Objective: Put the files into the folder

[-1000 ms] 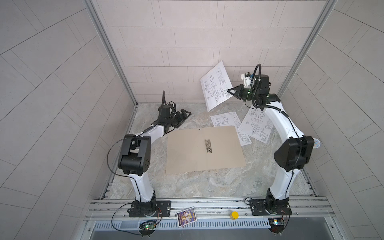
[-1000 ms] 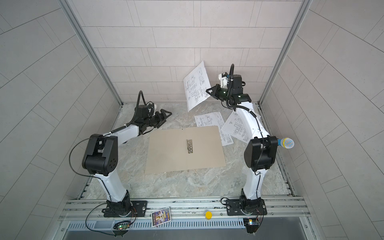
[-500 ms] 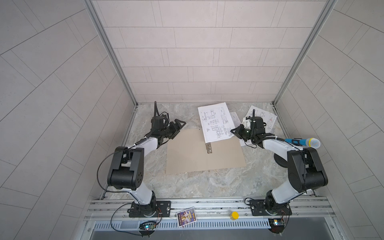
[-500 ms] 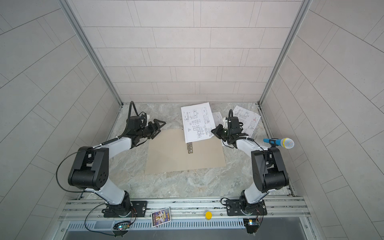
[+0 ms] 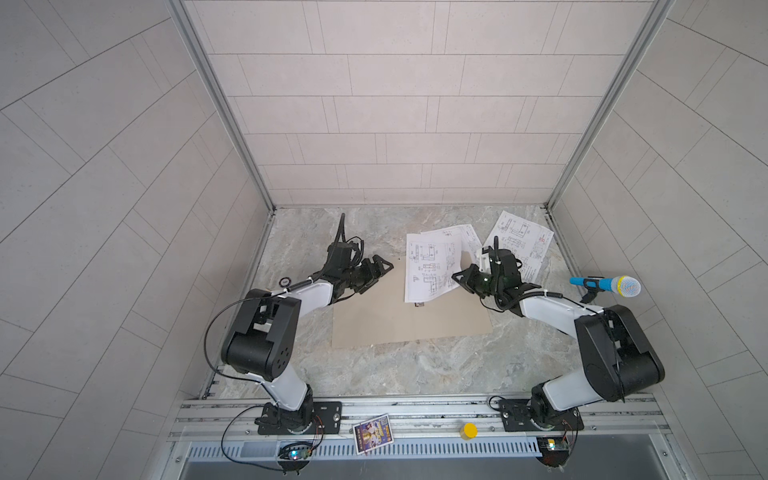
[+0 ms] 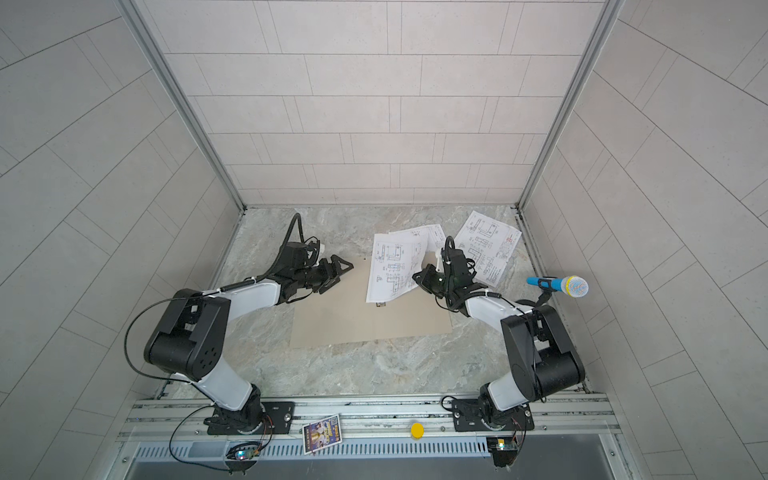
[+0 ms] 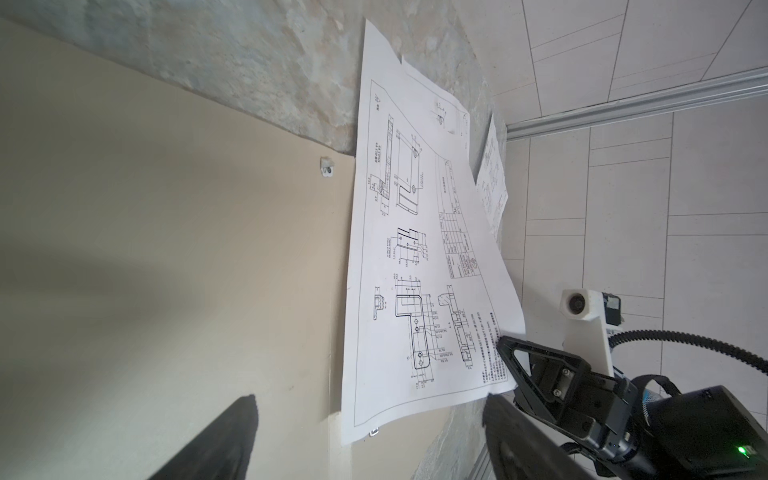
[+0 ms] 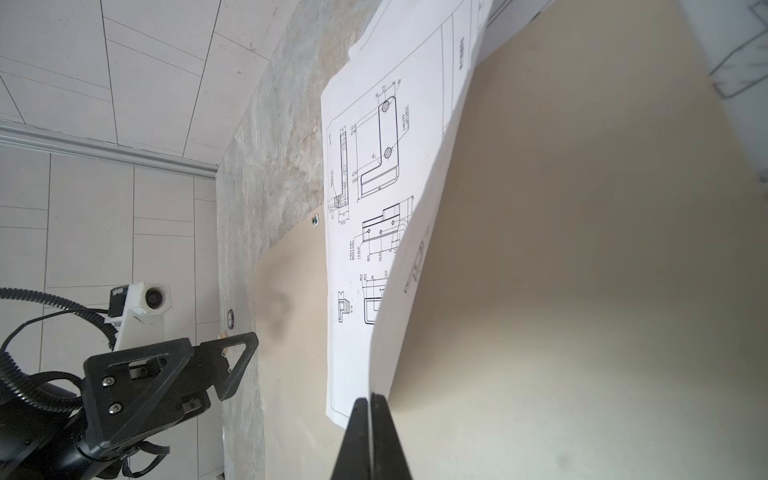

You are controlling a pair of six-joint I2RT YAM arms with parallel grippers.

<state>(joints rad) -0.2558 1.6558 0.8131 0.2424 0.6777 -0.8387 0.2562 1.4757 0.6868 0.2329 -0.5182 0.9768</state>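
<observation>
Seen in both top views, at the right wall above the marbled grey tabletop point(image 5: 415, 365): a blue-handled microphone point(image 5: 604, 285) point(image 6: 559, 286) with a yellow-ringed silvery head, held level on a small black stand. On the front aluminium rail point(image 5: 424, 409), lying tilted: a colourful picture card point(image 5: 372, 433) point(image 6: 322, 433). Well apart to its right, a small yellow round cap point(image 5: 470, 430) point(image 6: 417, 430). Pale tiled walls point(image 5: 399, 124) all round.

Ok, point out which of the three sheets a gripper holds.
The leftmost sheet, pinched by the right gripper over the folder; the middle sheet and the right sheet lie loose.
</observation>
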